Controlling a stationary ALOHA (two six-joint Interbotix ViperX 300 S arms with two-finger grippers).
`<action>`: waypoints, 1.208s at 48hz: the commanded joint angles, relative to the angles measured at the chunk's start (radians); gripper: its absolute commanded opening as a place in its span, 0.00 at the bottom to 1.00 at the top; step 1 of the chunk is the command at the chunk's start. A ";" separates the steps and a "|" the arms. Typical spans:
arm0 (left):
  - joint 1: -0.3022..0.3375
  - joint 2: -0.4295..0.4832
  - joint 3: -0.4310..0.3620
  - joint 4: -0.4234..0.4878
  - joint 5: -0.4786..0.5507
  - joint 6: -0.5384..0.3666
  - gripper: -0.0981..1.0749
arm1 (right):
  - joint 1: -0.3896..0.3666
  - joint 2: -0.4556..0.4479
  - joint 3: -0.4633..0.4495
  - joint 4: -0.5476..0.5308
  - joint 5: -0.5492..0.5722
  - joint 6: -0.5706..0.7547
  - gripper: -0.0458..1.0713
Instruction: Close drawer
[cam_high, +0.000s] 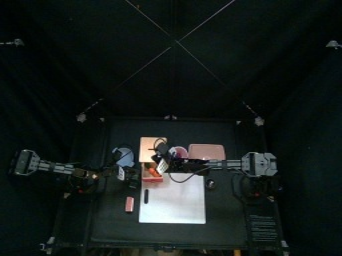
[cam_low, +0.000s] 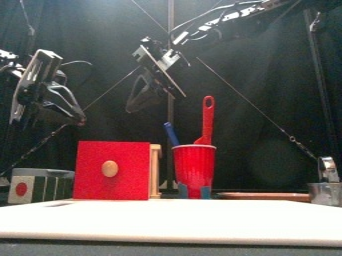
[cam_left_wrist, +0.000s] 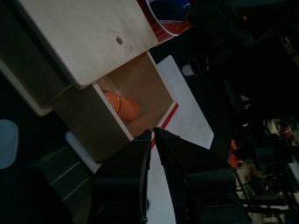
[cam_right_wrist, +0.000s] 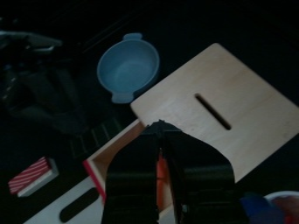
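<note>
The tan wooden box (cam_left_wrist: 82, 44) lies under my left wrist, and its drawer (cam_left_wrist: 111, 122) is pulled out, with a round orange thing (cam_left_wrist: 126, 105) inside. From the front, the drawer's red face with a wooden knob (cam_low: 111, 170) stands in front of the box (cam_low: 155, 160). My left gripper (cam_left_wrist: 156, 144) hangs above the drawer's outer end, half open, its jaws gripping the drawer's front wall. My right gripper (cam_low: 151, 85) hangs in the air above the box; in its wrist view the gripper (cam_right_wrist: 162, 136) shows only a narrow gap between the jaws, with nothing held.
A red cup (cam_low: 194, 165) with a red spatula and a blue handle stands right of the box. The tan box's slotted top and a blue bowl (cam_right_wrist: 128, 66) lie below the right wrist. A large white sheet (cam_high: 171, 200) covers the table's front.
</note>
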 joint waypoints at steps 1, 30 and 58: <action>-0.015 -0.002 -0.034 -0.035 -0.002 0.002 0.56 | -0.040 -0.040 -0.026 0.000 -0.008 -0.002 0.38; -0.126 0.040 -0.044 -0.074 -0.034 0.002 0.56 | -0.133 -0.023 -0.055 0.032 -0.020 -0.003 0.38; -0.198 0.107 -0.069 -0.071 -0.031 0.002 0.56 | -0.196 0.012 -0.133 0.020 -0.123 -0.003 0.38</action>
